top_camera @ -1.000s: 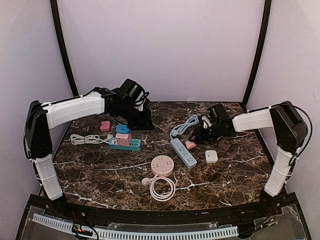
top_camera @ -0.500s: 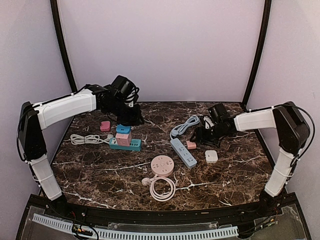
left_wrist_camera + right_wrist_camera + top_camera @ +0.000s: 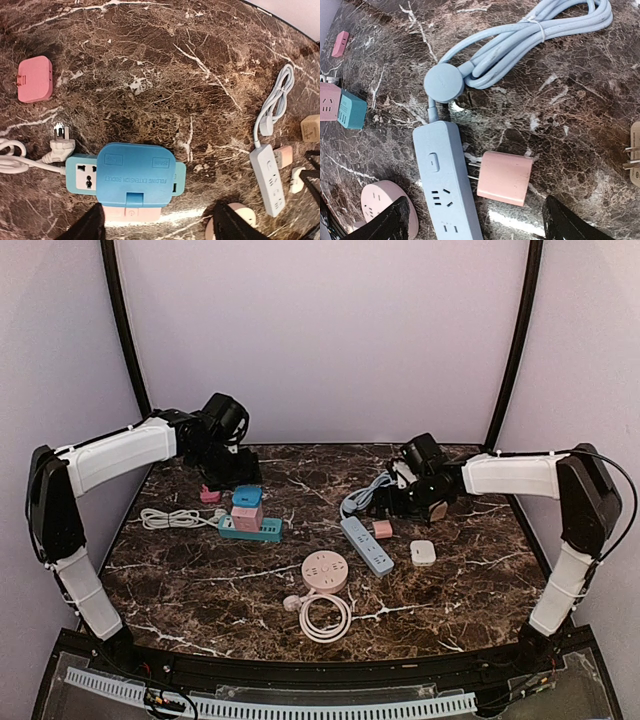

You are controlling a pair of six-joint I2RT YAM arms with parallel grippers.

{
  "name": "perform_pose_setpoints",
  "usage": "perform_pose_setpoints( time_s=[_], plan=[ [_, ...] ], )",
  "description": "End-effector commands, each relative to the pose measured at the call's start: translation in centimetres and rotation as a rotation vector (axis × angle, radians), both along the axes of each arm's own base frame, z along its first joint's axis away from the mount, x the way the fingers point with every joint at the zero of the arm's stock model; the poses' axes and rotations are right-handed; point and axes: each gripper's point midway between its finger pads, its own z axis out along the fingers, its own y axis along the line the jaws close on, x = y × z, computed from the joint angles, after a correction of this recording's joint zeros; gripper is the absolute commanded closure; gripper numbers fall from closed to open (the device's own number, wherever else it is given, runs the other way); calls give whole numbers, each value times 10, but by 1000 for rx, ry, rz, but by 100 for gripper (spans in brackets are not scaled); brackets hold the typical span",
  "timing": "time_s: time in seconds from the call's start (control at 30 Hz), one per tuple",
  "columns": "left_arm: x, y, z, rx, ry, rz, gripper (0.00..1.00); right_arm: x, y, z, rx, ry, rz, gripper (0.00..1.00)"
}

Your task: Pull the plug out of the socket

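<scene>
Now both grippers hang over the table [image 3: 470, 590] with nothing in them. The right gripper [image 3: 477, 225] has its fingers [image 3: 390, 225] spread wide, one to each side of the pink plug [image 3: 504, 177]. That plug lies flat on the marble in the right half of the table, toward the far edge. Its bare prongs point at the side of the blue strip [image 3: 445, 175], just beside it and in no socket. The strip's bundled cable [image 3: 530, 35] lies behind it.

The left gripper [image 3: 157, 227] is also spread, above the teal strip [image 3: 80, 177] near the table's left edge. A pink adapter sits plugged on top of that strip, with a blue adapter stacked on it. A pink block [image 3: 34, 79] lies apart, nearer the far left corner.
</scene>
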Motion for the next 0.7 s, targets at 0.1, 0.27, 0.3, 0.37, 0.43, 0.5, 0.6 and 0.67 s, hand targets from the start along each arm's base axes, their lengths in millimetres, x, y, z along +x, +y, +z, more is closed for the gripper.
perform_pose_setpoints(
  time_s=[0.1, 0.27, 0.3, 0.37, 0.43, 0.5, 0.6, 0.67],
  plan=[
    [6, 11, -21, 134, 31, -11, 15, -2, 29, 32, -4, -80, 60, 8],
    [17, 7, -37, 184, 60, -34, 14, -8, 59, 36, 23, -95, 125, 8],
    [21, 6, -34, 187, 50, -40, 14, -8, 65, 36, 30, -99, 139, 8],
    [24, 6, -37, 209, 59, -40, 14, -9, 78, 38, 44, -110, 168, 8],
    [26, 10, -41, 240, 69, -32, 14, -10, 90, 39, 50, -116, 195, 8],
    [27, 13, -45, 264, 77, -26, 15, -11, 99, 38, 48, -118, 215, 8],
    [26, 17, -46, 288, 89, -15, 15, -12, 109, 36, 51, -115, 234, 8],
    [24, 18, -48, 290, 98, -13, 15, -13, 114, 35, 56, -113, 245, 8]
  ],
)
